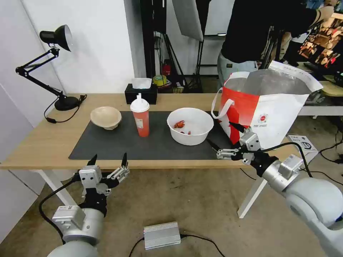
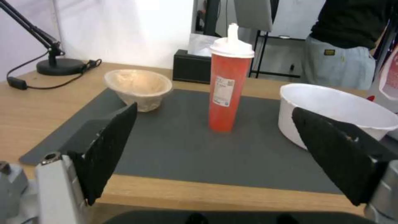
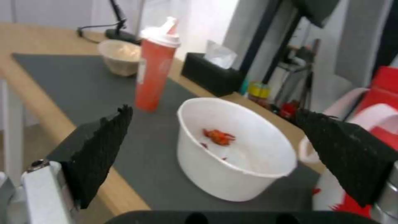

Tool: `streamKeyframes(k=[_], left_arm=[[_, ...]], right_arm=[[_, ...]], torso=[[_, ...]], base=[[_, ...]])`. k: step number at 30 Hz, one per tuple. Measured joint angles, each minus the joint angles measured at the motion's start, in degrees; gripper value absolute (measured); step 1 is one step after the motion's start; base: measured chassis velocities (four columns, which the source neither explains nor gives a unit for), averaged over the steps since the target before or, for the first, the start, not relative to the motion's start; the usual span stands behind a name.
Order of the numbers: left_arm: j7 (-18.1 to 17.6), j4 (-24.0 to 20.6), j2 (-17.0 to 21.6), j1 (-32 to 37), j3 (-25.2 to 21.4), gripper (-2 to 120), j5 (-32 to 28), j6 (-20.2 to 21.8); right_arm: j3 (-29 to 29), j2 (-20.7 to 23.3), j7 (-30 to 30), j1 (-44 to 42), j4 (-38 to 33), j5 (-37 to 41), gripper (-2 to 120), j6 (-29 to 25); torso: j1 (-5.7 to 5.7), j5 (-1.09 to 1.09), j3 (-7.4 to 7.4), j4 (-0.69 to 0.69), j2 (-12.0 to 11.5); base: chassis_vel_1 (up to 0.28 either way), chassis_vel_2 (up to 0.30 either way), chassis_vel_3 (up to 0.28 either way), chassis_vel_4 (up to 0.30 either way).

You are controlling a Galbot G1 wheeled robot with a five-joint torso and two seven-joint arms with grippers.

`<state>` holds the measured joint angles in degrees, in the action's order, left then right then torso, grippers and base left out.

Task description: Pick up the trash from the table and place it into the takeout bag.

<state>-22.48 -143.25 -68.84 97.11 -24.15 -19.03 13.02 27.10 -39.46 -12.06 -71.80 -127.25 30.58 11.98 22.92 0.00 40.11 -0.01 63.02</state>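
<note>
Trash sits in a row on the dark mat of the counter: a beige bowl on the robot's left, a tall red cup standing upright in the middle, and a wide white bowl with red scraps to the right. Just beyond the white bowl, at the counter's right end, stands the takeout bag, its mouth open upward. The right pincer hovers over the counter's near right part, between white bowl and bag, jaws spread wide and holding nothing; the white bowl lies just ahead and to its left, so this arm looks best placed for it. The left pincer hovers just in front of the counter's front edge, above the height of its top, also wide open and empty, facing the cup and beige bowl.
</note>
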Motion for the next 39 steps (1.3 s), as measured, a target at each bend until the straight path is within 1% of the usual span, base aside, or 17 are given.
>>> streamKeyframes(k=[6,12,13,18,19,23,24,25,28,29,30,33,34,35,37,39], left_arm=[[0.03,0.0,-0.04,0.13,0.02,100,0.02,-0.05],[0.1,0.01,-0.03,0.17,0.02,100,0.03,-0.12],[0.1,0.01,-0.03,0.17,0.02,100,0.03,-0.12],[0.12,0.0,0.12,0.18,-0.21,100,-0.03,-0.18],[0.12,0.0,0.12,0.18,-0.21,100,-0.03,-0.18],[0.28,0.01,0.0,0.41,0.2,100,0.01,-0.34],[0.28,0.01,0.0,0.41,0.2,100,0.01,-0.34],[0.29,0.0,-0.03,0.41,0.26,100,0.01,-0.35],[0.31,0.01,-0.08,0.33,0.2,100,0.02,-0.37],[0.31,0.01,-0.08,0.33,0.2,100,0.02,-0.37],[0.31,0.01,-0.1,0.33,0.14,100,0.02,-0.38],[0.32,0.01,-0.14,0.37,0.06,100,0.01,-0.39],[0.32,0.0,-0.17,0.43,0.02,100,-0.02,-0.42],[0.32,0.0,-0.17,0.43,0.02,100,-0.02,-0.42],[0.32,0.0,-0.23,0.6,-0.12,100,-0.44,-0.59],[0.32,0.01,-0.18,0.85,-0.39,100,-0.52,-0.64]], right_arm=[[-2.84,1.54,-2.26,3.94,1.85,0.05,100,0.3],[-8.55,3.45,-3.34,11.55,4.89,0.79,100,0.64],[-8.55,3.45,-3.34,11.55,4.89,0.79,100,0.64],[-14.34,4.14,-4.1,18.83,8.22,2.01,100,1.02],[-14.34,4.14,-4.1,18.83,8.22,2.01,100,1.02],[-20.61,3.92,-3.71,25.07,11.09,2.1,100,1.13],[-20.61,3.92,-3.71,25.07,11.09,2.1,100,1.13],[-22.04,3.9,-3.68,26.44,11.6,2.11,100,1.22],[-27.85,3.88,-3.89,32.4,13.96,2.11,100,1.54],[-27.85,3.88,-3.89,32.4,13.96,2.11,100,1.54],[-29.74,3.88,-4.16,34.44,14.72,2.11,100,1.62],[-32.25,3.82,-4.3,37.23,15.83,2.18,100,1.64],[-34.2,3.54,-4.18,39.27,16.72,2.42,100,1.52],[-34.2,3.54,-4.18,39.27,16.72,2.42,100,1.52],[-39.41,2.17,-3.83,44.42,19.25,3.25,100,1.41],[-41.29,1.39,-3.87,46.39,20.56,3.78,100,1.63]], torso=[[0.0,0.0,0.0,0.0,0.0],[0.0,0.0,0.0,0.0,0.0],[0.0,0.0,0.0,0.0,0.0],[0.0,0.0,0.0,0.01,0.0],[0.0,0.0,0.0,0.01,0.0],[0.0,0.0,0.0,0.0,0.0],[0.0,0.0,0.0,0.0,0.0],[0.0,-0.01,0.0,0.0,0.0],[0.0,0.0,0.0,0.0,0.0],[0.0,0.0,0.0,0.0,0.0],[0.0,-0.01,0.0,0.01,0.0],[0.01,-0.01,0.0,0.0,0.0],[0.0,-0.01,0.0,0.0,0.0],[0.0,-0.01,0.0,0.0,0.0],[0.01,-0.01,0.0,0.01,0.0],[0.01,-0.01,0.0,0.01,0.0]], base=[[0.0,0.0,0.0,0.0],[0.0,0.0,0.0,0.0],[0.0,0.0,0.0,0.0],[0.0,0.0,0.0,0.0],[0.0,0.0,0.0,0.0],[0.0,0.0,0.0,0.0],[0.0,0.0,0.0,0.0],[0.0,0.0,0.0,0.0],[0.0,0.0,0.0,0.0],[0.0,0.0,0.0,0.0],[0.0,0.0,0.0,0.0],[0.0,0.0,0.0,0.0],[0.0,0.0,0.0,0.0],[0.0,0.0,0.0,0.0],[0.0,0.0,0.0,0.0],[0.0,0.0,0.0,0.0]])
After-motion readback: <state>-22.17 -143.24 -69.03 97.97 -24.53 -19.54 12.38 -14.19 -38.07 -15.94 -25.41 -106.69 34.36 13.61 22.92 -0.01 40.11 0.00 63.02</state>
